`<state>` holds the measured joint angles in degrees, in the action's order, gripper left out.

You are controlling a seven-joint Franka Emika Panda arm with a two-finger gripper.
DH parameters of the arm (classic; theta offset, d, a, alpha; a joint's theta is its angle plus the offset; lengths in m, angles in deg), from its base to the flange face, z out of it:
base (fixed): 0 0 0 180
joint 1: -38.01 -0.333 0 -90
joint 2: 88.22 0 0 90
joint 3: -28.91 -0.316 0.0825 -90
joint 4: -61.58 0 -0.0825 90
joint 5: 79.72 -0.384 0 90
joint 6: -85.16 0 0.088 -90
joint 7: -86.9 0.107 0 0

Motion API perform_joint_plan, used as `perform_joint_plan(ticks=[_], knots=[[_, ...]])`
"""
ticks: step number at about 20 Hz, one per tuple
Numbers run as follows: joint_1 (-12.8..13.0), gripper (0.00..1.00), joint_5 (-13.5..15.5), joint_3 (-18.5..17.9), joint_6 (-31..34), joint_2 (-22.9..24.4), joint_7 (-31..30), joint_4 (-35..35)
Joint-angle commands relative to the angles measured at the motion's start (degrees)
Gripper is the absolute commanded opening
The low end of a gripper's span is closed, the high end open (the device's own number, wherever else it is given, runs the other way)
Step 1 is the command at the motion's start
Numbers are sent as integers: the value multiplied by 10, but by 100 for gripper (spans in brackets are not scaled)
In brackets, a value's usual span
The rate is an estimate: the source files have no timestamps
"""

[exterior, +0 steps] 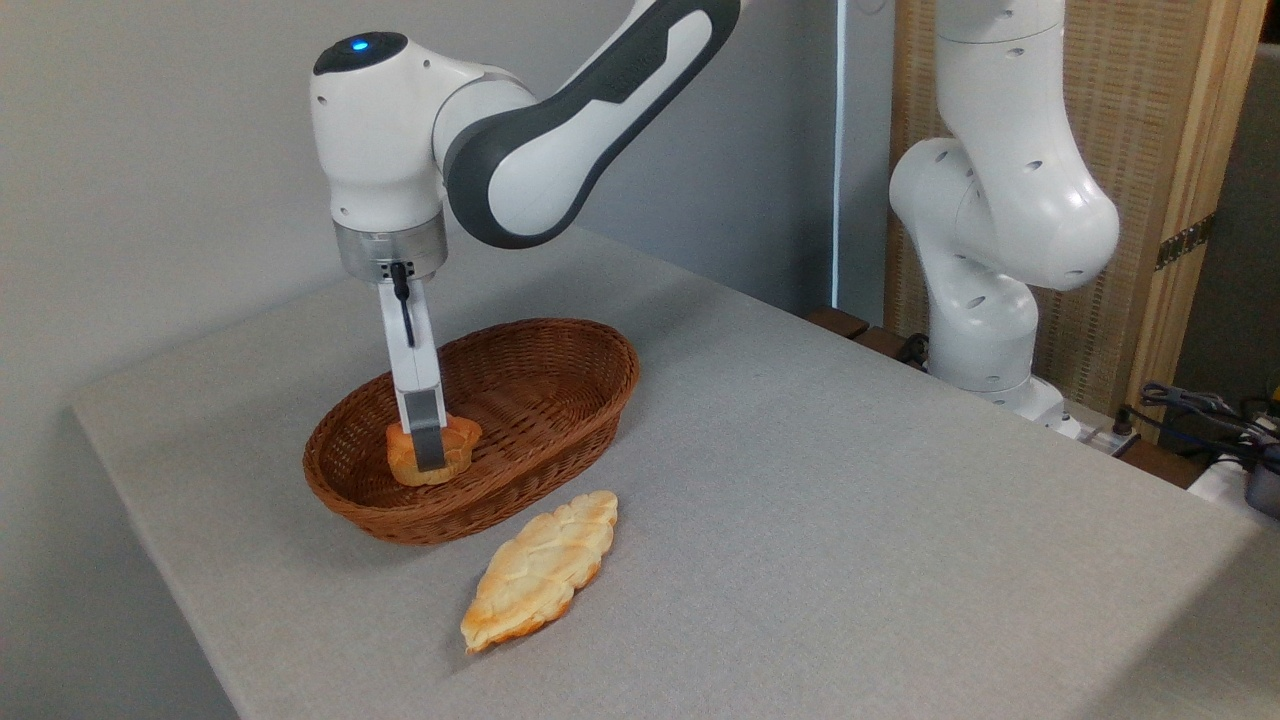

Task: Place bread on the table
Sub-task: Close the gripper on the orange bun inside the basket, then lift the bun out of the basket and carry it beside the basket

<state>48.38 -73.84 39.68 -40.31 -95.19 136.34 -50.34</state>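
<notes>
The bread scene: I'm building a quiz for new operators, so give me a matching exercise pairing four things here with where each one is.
Things:
1. bun
2. braided loaf
3. basket
4. gripper

Places:
A. flat on the table, in front of the wicker rim
B. inside the wicker container
C. down at the small orange roll
D. standing on the grey cloth, left of centre

Pairs: 1-B, 2-A, 3-D, 4-C
</notes>
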Motion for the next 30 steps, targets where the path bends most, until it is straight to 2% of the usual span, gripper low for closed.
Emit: perform_joint_plan(ticks=[1, 5, 16, 20, 26, 27, 29, 30], knots=[[4, 43, -6, -3, -14, 2, 8, -7], [4, 39, -6, -3, -13, 2, 8, -7], [3, 38, -6, -6, -11, 10, 7, -1], [-3, 38, -3, -15, 6, 35, 4, 13], [-4, 38, -8, -67, 168, 52, 8, 89], [-4, 38, -18, -74, 187, 65, 18, 89], [-4, 40, -71, -91, 233, 98, 59, 86], [-5, 41, -85, -100, 266, 108, 88, 84]])
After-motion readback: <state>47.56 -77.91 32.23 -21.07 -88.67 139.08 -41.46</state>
